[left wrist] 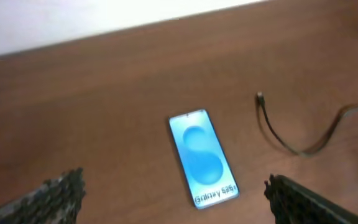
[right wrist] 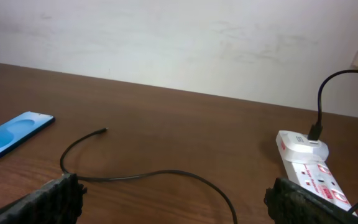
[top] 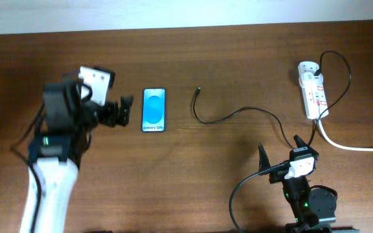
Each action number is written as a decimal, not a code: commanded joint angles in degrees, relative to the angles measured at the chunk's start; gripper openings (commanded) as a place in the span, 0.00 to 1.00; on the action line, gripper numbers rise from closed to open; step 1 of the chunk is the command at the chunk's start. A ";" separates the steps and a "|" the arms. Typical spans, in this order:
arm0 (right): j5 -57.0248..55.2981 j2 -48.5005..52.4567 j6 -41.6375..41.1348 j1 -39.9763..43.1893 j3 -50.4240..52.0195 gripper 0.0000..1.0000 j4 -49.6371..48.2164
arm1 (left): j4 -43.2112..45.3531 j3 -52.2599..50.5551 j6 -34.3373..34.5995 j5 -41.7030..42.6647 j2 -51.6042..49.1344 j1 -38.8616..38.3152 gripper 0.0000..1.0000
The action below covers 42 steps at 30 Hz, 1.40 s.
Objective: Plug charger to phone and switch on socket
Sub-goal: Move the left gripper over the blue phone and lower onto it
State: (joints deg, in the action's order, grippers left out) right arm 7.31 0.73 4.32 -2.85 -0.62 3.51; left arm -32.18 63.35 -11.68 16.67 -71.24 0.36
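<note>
On the surface (top: 238, 58), the phone (top: 153, 110) lies screen-up, the charger (top: 237, 112) tip loose beside it, not inserted. Socket (top: 313, 94) stands far right, untouched. Left jaws spread near the phone; right jaws spread, empty. Both steps outstanding.

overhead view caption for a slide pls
Left gripper open beside the phone, charger lying apart, right gripper open near the power strip.

Even soft light, blurry left-wrist view

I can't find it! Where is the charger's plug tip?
In the overhead view, the charger's plug tip lies between the phone and the socket, nearer the phone.
</note>
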 commanded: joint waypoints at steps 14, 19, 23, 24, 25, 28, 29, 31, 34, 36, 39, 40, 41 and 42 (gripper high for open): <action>-0.48 -0.55 -0.24 -0.39 0.31 0.98 0.24 | -14.19 19.26 1.81 9.53 -20.59 -5.62 0.99; -0.48 -0.55 -0.24 -0.39 0.31 0.98 0.24 | -12.39 19.26 16.61 -3.08 -24.81 -5.64 1.00; -0.48 -0.55 -0.24 -0.39 0.31 0.98 0.24 | -14.16 21.49 21.14 -3.80 -29.94 -5.95 0.96; -0.48 -0.55 -0.24 -0.39 0.31 0.98 0.24 | -15.19 22.64 21.31 -5.01 -30.88 -6.36 0.96; -0.48 -0.55 -0.24 -0.39 0.31 0.98 0.24 | -16.79 24.46 21.31 -6.93 -32.11 -7.06 0.96; -0.48 -0.55 -0.24 -0.39 0.31 0.98 0.24 | -20.79 29.49 22.32 -14.51 -35.54 -9.92 0.99; -0.48 -0.55 -0.24 -0.39 0.31 0.98 0.24 | -21.20 30.51 23.15 -16.13 -36.65 -10.75 0.99; -0.50 -0.55 -0.24 -0.39 0.31 0.98 0.24 | -20.37 31.43 25.92 -17.16 -39.78 -12.31 1.00; -0.48 -0.55 -0.24 -0.39 0.31 0.98 0.24 | -19.69 31.43 28.22 -17.14 -43.98 -13.86 0.99; -0.48 -0.55 -0.24 -0.39 0.31 0.98 0.24 | -18.36 31.43 28.44 -18.14 -46.60 -15.34 0.99; -0.48 -0.55 -0.24 -0.39 0.31 0.98 0.24 | -17.18 31.43 28.83 -22.47 -49.13 -17.20 1.00; -0.48 -0.55 -0.24 -0.39 0.31 0.98 0.24 | -16.76 31.43 28.81 -23.26 -49.96 -17.62 1.00; -0.48 -0.55 -0.24 -0.39 0.31 0.98 0.24 | -16.24 31.43 28.83 -23.37 -50.86 -18.03 0.99; -0.48 -0.55 -0.24 -0.39 0.31 0.98 0.24 | -15.56 31.43 28.83 -23.37 -51.58 -18.25 1.00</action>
State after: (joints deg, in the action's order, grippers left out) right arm 7.29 0.69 4.27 -2.85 -0.62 3.49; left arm -48.86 94.08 16.10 -3.86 -120.60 -17.06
